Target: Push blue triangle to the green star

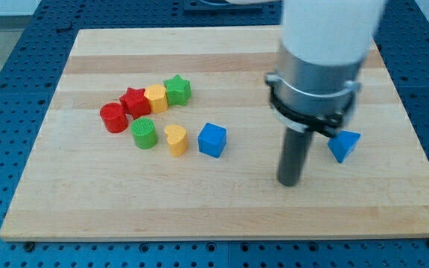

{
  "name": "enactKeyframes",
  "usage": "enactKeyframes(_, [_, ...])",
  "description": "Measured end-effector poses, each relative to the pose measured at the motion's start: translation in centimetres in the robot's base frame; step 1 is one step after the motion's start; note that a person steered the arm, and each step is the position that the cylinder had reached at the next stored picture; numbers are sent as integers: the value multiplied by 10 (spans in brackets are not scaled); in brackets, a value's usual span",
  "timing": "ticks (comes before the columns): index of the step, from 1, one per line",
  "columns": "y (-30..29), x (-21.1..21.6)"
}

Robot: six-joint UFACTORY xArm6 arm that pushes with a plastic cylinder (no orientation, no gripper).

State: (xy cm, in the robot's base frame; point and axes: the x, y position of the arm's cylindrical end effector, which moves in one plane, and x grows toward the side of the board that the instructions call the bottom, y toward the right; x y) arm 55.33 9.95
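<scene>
**Q:** Nearest the camera, what shows?

**A:** Closest to the view's bottom is my tip (289, 182), the lower end of a straight dark rod under a grey collar and white arm housing. It rests on the pale wooden board (199, 212). It has no jaws to open or close and holds nothing; it touches no block.

**Q:** Where is the blue plastic triangle?

**A:** The blue triangle (344, 145) sits up and to the view's right of my tip, close by but apart from it, partly hidden behind the collar.

**Q:** And the green plastic star?

**A:** The green star (177, 89) is well apart, toward the view's upper left. It ends a touching row: yellow hexagon-like block (156, 97), red star (134, 101), red cylinder (113, 117).

**Q:** Anything between them?

**A:** A blue cube (212, 140) lies left of my tip, with a yellow heart-shaped block (176, 139) just beside it and a green ribbed cylinder (144, 133) further left.
</scene>
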Motion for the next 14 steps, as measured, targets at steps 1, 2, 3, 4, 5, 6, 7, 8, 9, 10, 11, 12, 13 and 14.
enactKeyframes(1, [34,22])
enactKeyframes(2, [74,18])
enactKeyframes(3, [110,-6])
enactKeyframes(4, [117,-19])
enactKeyframes(5, [110,-33])
enactKeyframes(6, [97,-37])
enactKeyframes(7, [73,-37])
enactKeyframes(8, [62,-48])
enactKeyframes(9, [62,-59])
enactKeyframes(10, [64,-72])
enactKeyframes(11, [64,-93])
enactKeyframes(12, [64,-115])
enactKeyframes(13, [56,-134])
enactKeyframes(14, [55,-156])
